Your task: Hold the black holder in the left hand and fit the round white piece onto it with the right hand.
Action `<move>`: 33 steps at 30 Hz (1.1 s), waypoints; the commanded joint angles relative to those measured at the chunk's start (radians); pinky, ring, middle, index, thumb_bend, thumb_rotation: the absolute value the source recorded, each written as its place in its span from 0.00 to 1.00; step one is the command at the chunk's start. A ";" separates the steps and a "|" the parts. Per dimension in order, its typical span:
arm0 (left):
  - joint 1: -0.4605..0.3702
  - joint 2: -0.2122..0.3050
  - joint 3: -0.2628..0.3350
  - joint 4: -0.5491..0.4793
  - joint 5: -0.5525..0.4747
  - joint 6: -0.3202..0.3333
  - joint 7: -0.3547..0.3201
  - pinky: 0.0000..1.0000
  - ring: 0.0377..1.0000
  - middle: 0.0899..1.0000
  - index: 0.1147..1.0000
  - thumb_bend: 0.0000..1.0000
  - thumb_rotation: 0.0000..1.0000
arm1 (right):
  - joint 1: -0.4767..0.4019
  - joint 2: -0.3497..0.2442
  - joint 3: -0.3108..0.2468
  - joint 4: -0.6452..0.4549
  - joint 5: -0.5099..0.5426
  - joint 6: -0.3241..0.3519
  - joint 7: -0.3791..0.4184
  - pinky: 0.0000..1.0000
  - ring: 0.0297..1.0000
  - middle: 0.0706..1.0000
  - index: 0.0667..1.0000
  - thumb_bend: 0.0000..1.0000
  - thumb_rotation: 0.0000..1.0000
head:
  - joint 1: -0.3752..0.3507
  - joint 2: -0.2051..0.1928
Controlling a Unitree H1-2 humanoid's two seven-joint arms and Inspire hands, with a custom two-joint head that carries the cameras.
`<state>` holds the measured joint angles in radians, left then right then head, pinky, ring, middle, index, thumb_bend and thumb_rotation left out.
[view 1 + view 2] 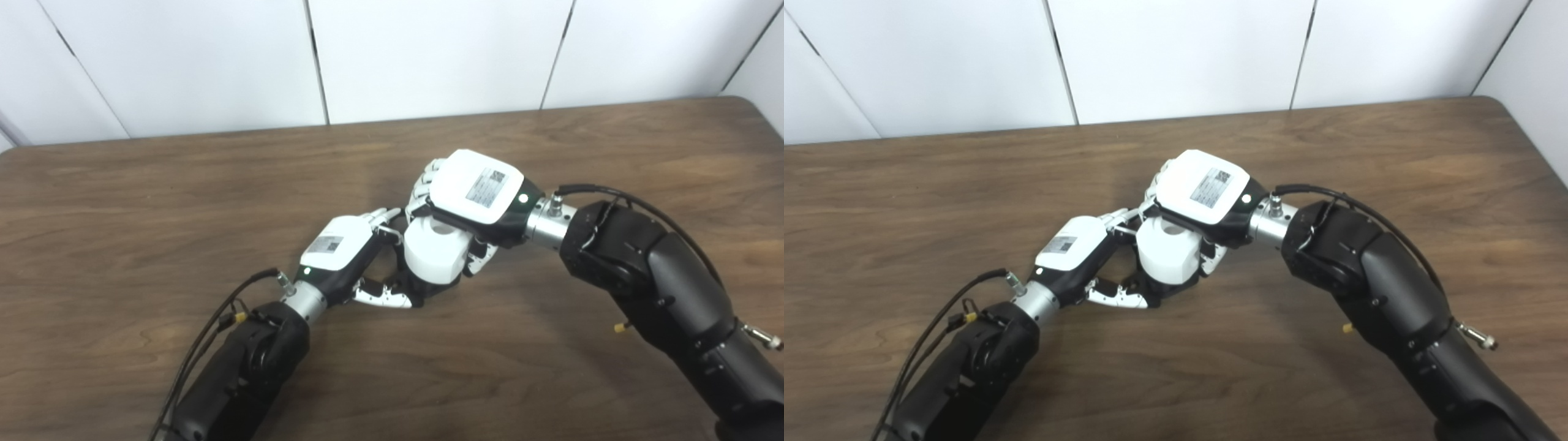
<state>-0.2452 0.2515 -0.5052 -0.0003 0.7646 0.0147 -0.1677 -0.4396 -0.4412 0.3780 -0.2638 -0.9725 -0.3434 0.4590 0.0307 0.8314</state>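
The round white piece (432,252) sits between both hands near the middle of the table. My right hand (474,196) covers it from above and behind, fingers curled around its far side, shut on it. Beneath the piece only a dark sliver of the black holder (422,293) shows. My left hand (343,248) reaches in from the left, its thumb under the piece and its fingers behind it, closed around the holder. The white piece rests on top of the holder; the join itself is hidden by the piece and the fingers.
The brown wooden table (153,202) stretches to the left and right of the hands. A white panelled wall (429,55) stands behind its far edge. Black cables (202,343) run along both forearms.
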 commanded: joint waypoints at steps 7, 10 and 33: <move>0.056 0.028 -0.029 0.033 0.005 0.046 -0.091 0.89 0.94 0.93 0.42 0.52 0.07 | 0.006 0.018 0.011 0.033 -0.060 -0.005 -0.080 0.80 0.72 0.64 0.44 0.53 0.14 | 0.002 0.006; 0.054 0.026 -0.031 0.034 0.009 0.051 -0.093 0.89 0.94 0.92 0.42 0.52 0.07 | 0.013 0.030 0.021 0.054 -0.079 -0.004 -0.115 0.81 0.71 0.64 0.44 0.53 0.14 | 0.004 0.007; 0.052 0.028 -0.030 0.033 0.006 0.057 -0.095 0.90 0.95 0.92 0.42 0.52 0.07 | 0.016 -0.012 0.105 0.040 -0.083 -0.037 -0.097 0.82 0.70 0.63 0.44 0.53 0.14 | 0.009 0.020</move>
<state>-0.2397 0.2519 -0.5075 -0.0077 0.7589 0.0287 -0.1695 -0.4316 -0.4139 0.4648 -0.2383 -1.0526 -0.3468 0.3202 0.0383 0.8498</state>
